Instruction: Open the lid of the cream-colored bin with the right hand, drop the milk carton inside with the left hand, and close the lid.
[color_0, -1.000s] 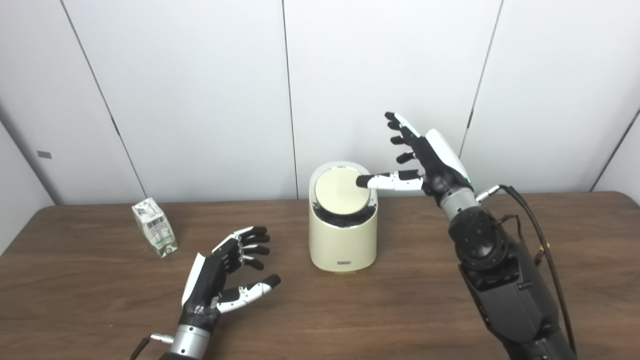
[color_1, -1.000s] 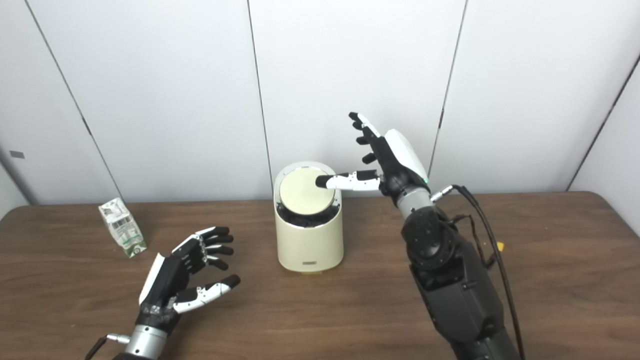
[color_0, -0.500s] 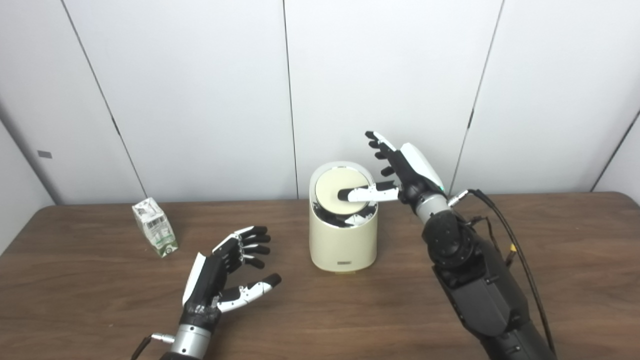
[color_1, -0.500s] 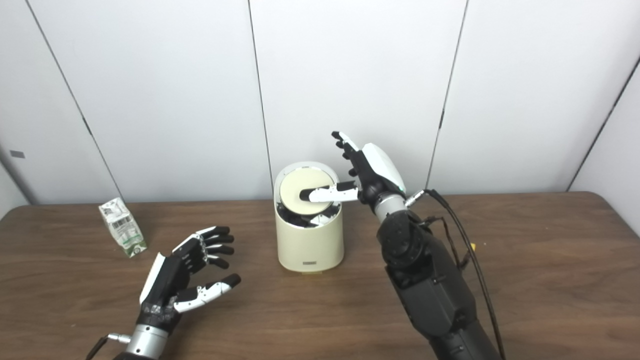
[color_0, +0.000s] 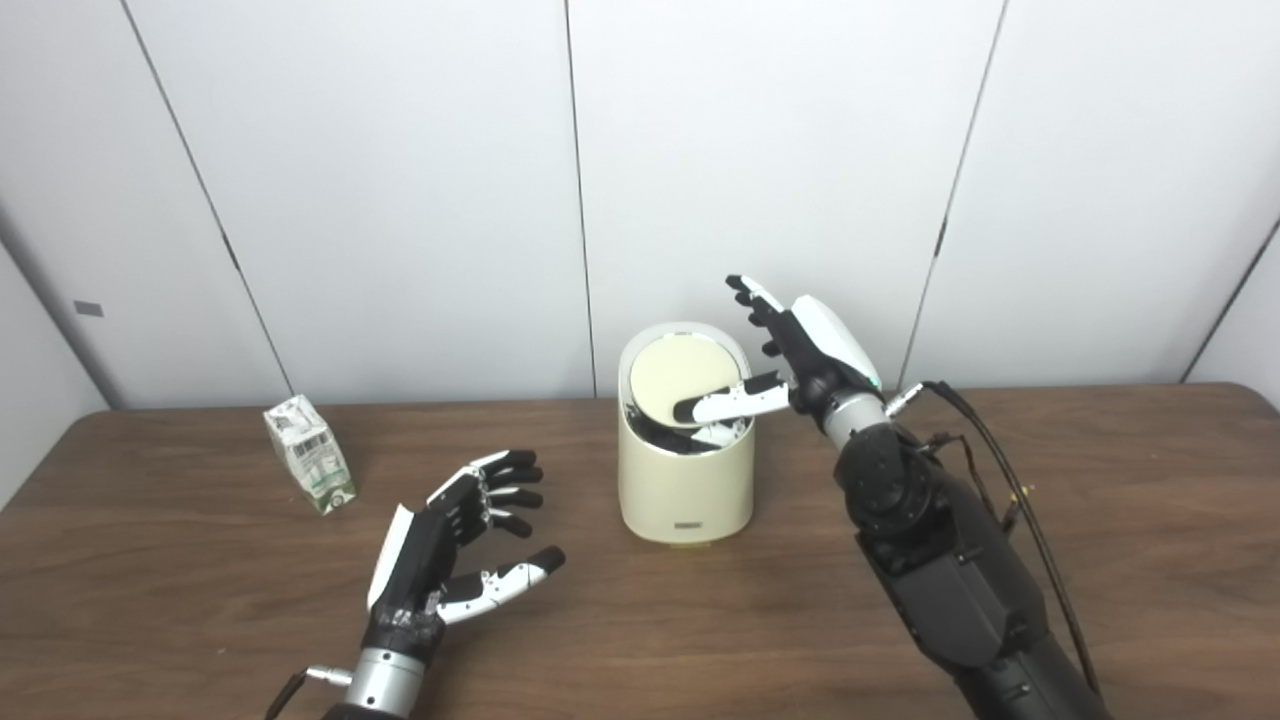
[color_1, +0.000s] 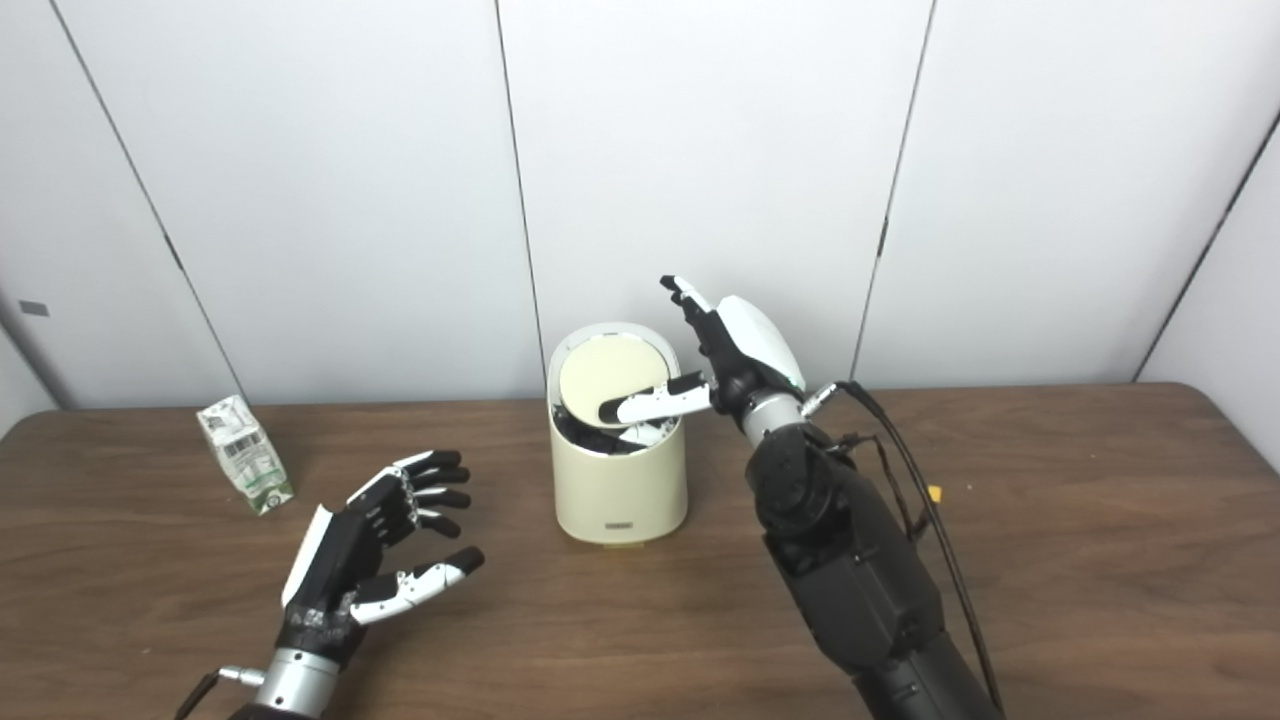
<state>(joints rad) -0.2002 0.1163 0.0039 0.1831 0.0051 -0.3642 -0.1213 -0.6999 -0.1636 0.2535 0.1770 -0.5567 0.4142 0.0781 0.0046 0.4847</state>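
Observation:
The cream-colored bin (color_0: 686, 485) stands at the middle of the table. Its round lid (color_0: 678, 378) is shut, with a dark shiny band in front of it. My right hand (color_0: 795, 350) is open beside the bin's right rim, with its thumb pressing down on the lid's front right part. The milk carton (color_0: 309, 467), white with green print, stands at the left of the table. My left hand (color_0: 450, 540) is open and empty, low over the table to the right of the carton and apart from it.
The brown wooden table (color_0: 200, 620) stands against white wall panels (color_0: 400, 180). A black cable (color_0: 1010, 470) runs along my right forearm. A small yellow part sits on the cable at the right.
My right hand has come down and left toward the bin, and its thumb has slid across the lid. My left hand and the carton have not moved.

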